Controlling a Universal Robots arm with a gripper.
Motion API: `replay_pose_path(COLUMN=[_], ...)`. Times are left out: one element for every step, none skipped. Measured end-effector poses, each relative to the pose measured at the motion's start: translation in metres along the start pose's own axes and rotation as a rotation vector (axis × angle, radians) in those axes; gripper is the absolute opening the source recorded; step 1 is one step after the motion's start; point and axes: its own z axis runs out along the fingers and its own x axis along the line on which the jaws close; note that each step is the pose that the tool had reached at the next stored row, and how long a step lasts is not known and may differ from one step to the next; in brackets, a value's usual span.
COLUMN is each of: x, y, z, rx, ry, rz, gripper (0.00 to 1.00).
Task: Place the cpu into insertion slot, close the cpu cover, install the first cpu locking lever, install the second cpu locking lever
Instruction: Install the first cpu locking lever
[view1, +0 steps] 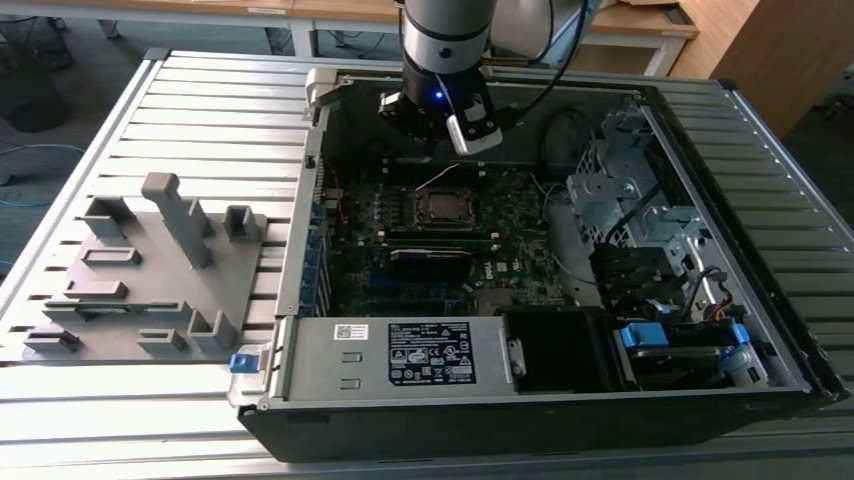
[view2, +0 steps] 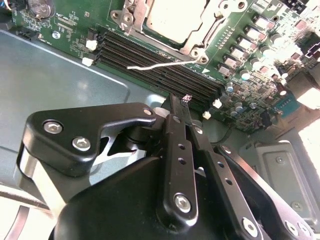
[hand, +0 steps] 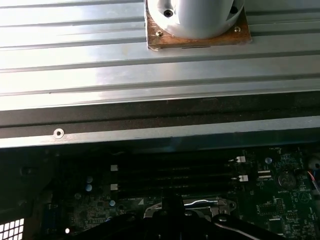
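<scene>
The cpu (view2: 172, 17) lies flat in the insertion slot (view1: 445, 207) on the green motherboard (view1: 527, 235), its pale silver face up. The cpu cover (view2: 196, 36) lies down around it as a silvery frame. A thin wire locking lever (view2: 155, 65) sticks out free over the memory slots; in the exterior view it stands raised (view1: 441, 178) behind the slot. My gripper (view2: 181, 100) hangs above the board a little away from the slot, its black fingers (view2: 175, 130) shut together on nothing. The gripper (view1: 430, 142) is over the case's rear part.
The open computer case (view1: 534, 380) lies on a slatted metal table (view1: 200, 110). Long black memory slots (view2: 160, 62) run beside the socket. A drive cage and cables (view1: 627, 210) fill the exterior view's right side. A grey fixture block (view1: 147, 270) stands at the exterior view's left.
</scene>
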Motion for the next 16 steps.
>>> replay_pose_path(x=[0.0001,0.0001,0.0001,0.0001,0.0001,0.0001,0.0001,0.0001,0.0001,0.0001,0.0001,0.0001,0.0001,0.0001,0.0001,0.0001], y=[0.0,0.0,0.0,-0.0001,-0.0001,-0.0002,-0.0002,-0.0002,-0.0002,-0.0002,-0.0002,-0.0002,-0.0002,-0.0001,0.0,0.0], z=[0.0,-0.0001,0.0,0.0,0.0001,0.0002,0.0004,0.0005,0.0005,0.0005,0.0005,0.0005,0.0004,0.0003,0.0,-0.0002], rx=[0.0001,0.0001,0.0,0.0001,0.0001,0.0001,0.0,-0.0001,-0.0001,-0.0001,-0.0002,-0.0002,-0.0004,-0.0004,-0.0002,-0.0001], ry=[-0.0001,-0.0004,-0.0006,-0.0008,-0.0011,-0.0017,-0.0026,-0.003,-0.0032,-0.0033,-0.0033,-0.0034,-0.0035,-0.0035,-0.0034,-0.0033], rz=[0.0,0.0,0.0,0.0,0.0,0.0,-0.001,-0.001,-0.001,-0.001,-0.001,-0.001,-0.001,-0.001,-0.001,-0.001], gripper=[0.1,0.1,0.1,0.1,0.1,0.1,0.1,0.1,0.1,0.1,0.1,0.1,0.1,0.1,0.1,0.1])
